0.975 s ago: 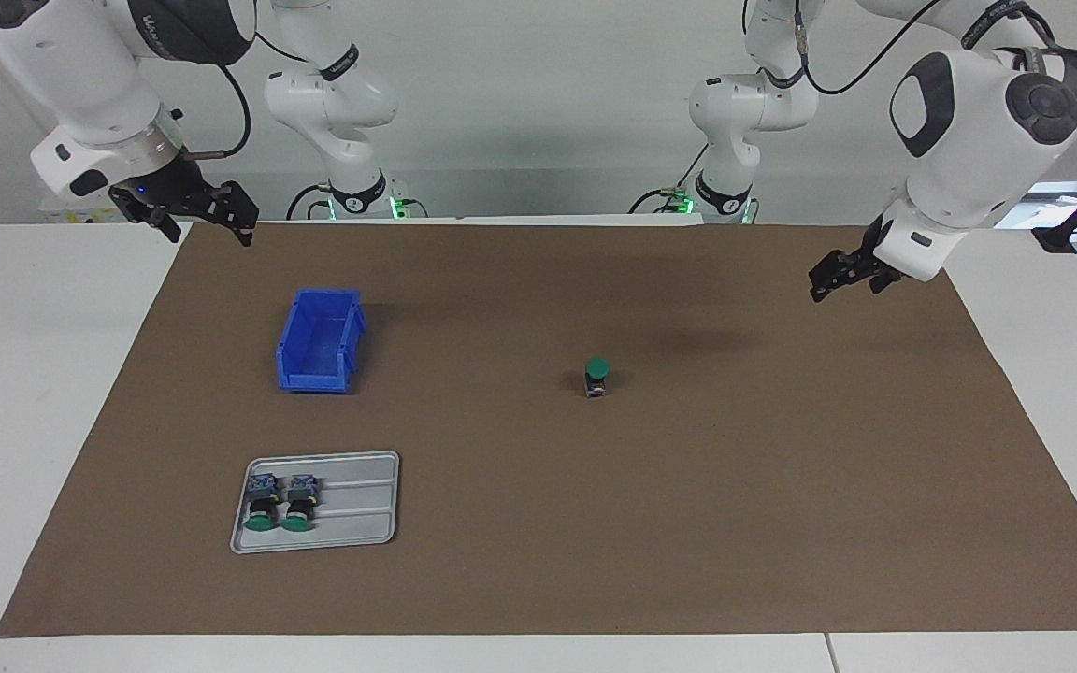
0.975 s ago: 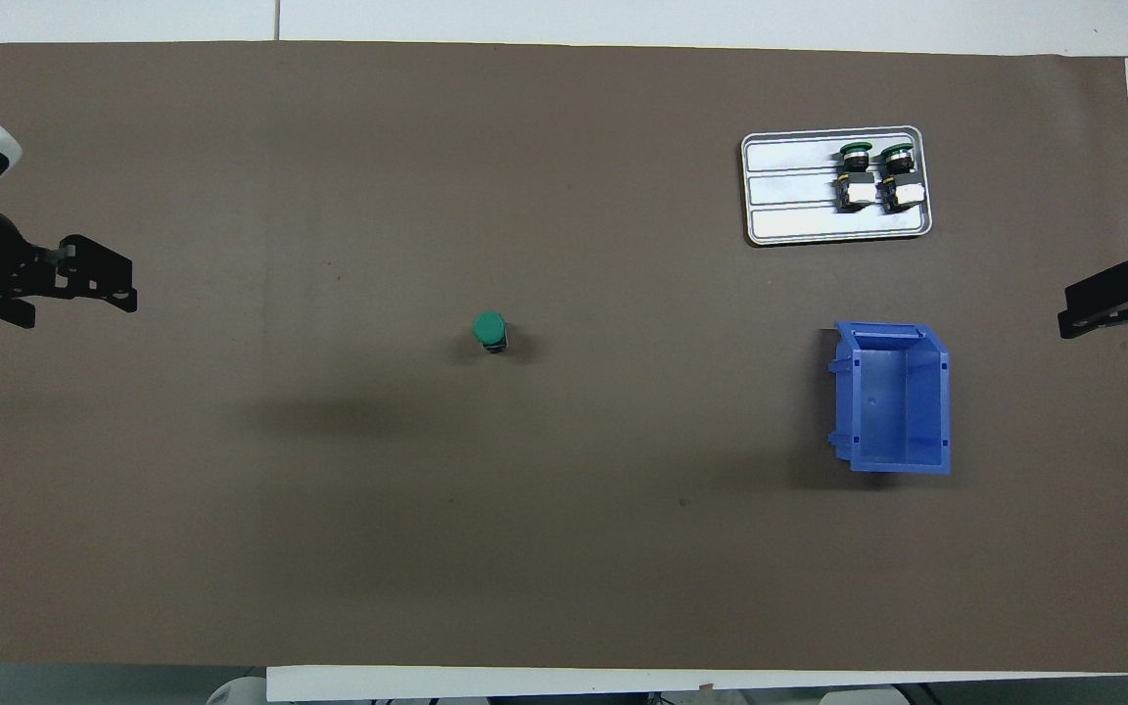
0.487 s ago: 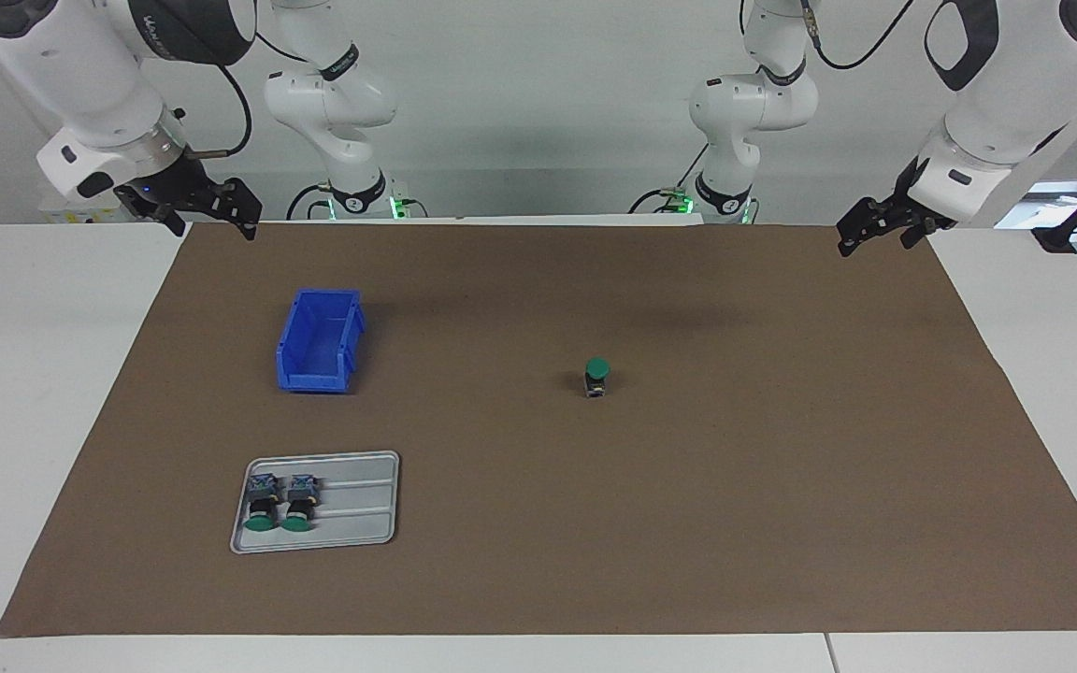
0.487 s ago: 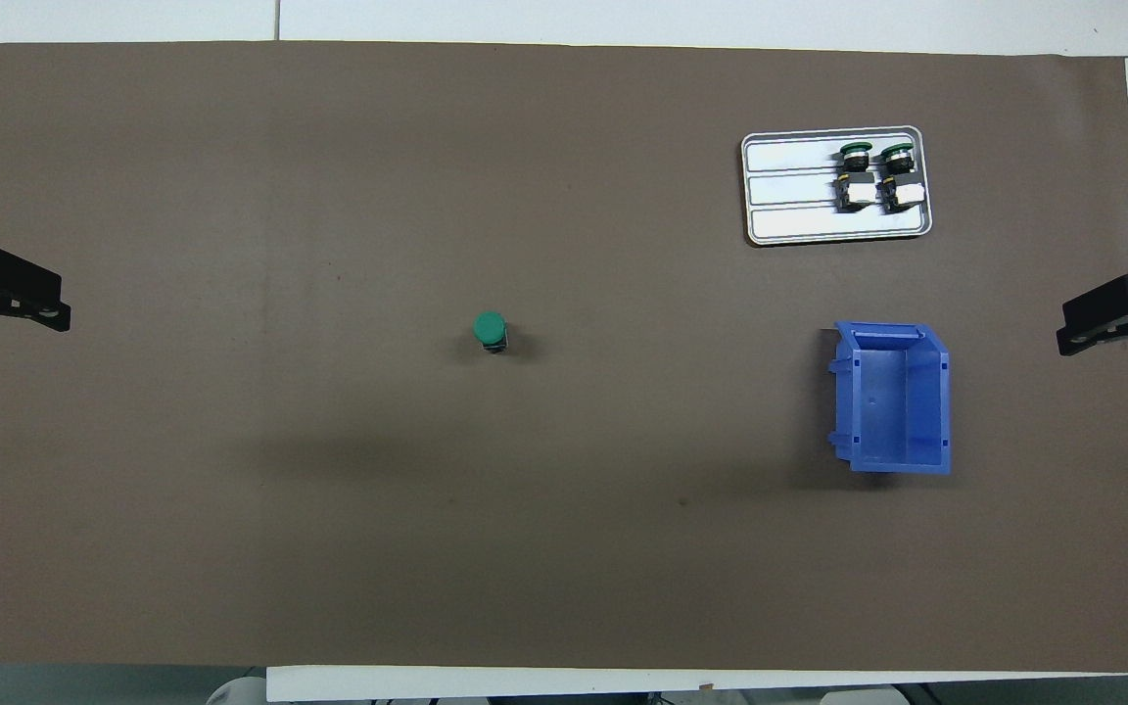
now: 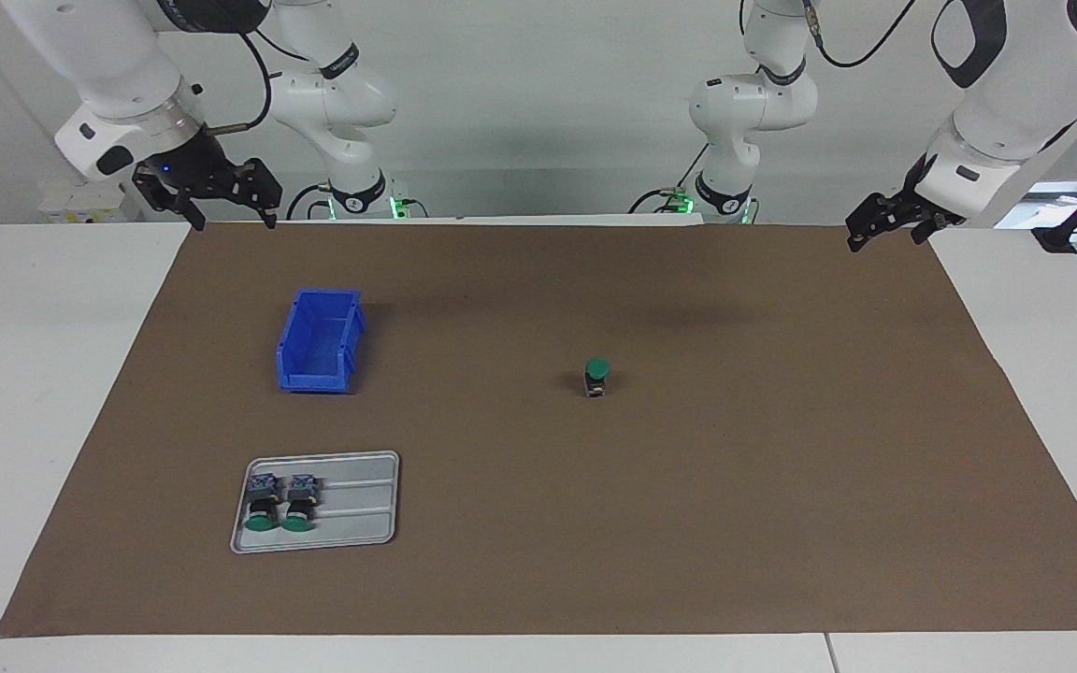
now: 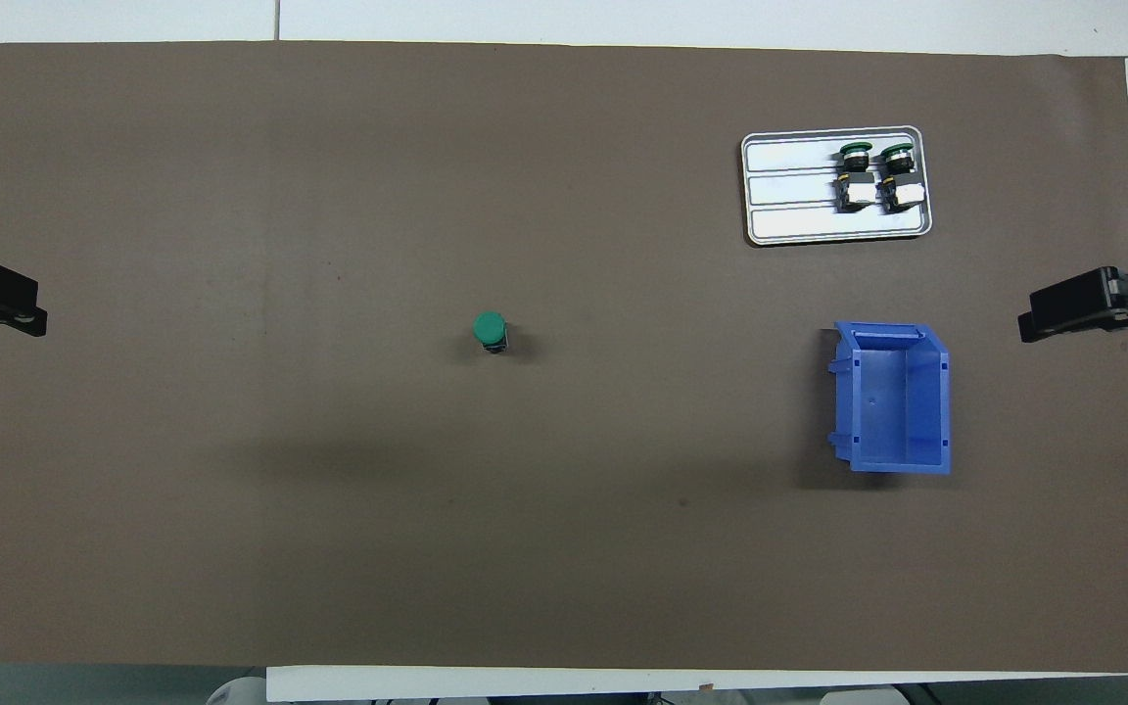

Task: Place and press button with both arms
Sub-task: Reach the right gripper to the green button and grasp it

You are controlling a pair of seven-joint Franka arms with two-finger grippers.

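My left gripper (image 5: 883, 230) hangs raised over the brown mat's (image 5: 782, 486) edge at the left arm's end, jaws open and holding nothing. My right gripper (image 5: 228, 207) hangs over the mat's right-arm edge, also open and empty.

The small push-button switch with round flat green cap and short black body (image 5: 597, 377) (image 6: 491, 332) stands upright, cap up, on the brown mat near the table's middle; nothing touches it.

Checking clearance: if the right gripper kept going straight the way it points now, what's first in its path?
Likely only the brown mat near the table's robot-side edge. The right gripper points down there, open, with the blue bin clear of that line. Depth is uncertain.
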